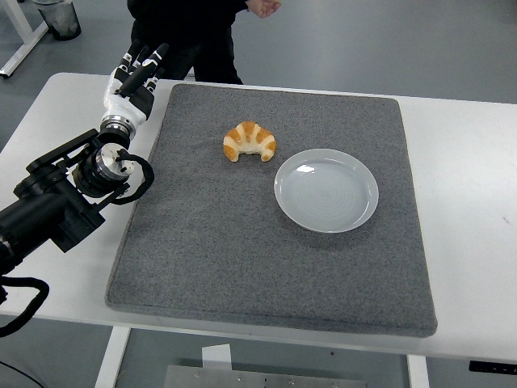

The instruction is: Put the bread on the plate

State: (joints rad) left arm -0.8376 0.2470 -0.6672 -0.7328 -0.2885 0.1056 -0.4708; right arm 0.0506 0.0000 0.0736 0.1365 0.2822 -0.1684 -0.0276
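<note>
The bread is a golden croissant (250,141) lying on the grey mat (266,267), in its far middle part. A pale blue-white plate (326,191) sits on the mat just right of and nearer than the croissant, with nothing on it. My left hand (137,77) hovers over the table at the mat's far left corner, fingers stretched out and relaxed, holding nothing. It is well to the left of the croissant. My right arm does not show.
A person in dark clothes (202,32) stands at the table's far side, one hand (265,7) showing at the top. The white table (468,178) borders the mat on all sides. A dark bin (58,18) stands on the floor at far left.
</note>
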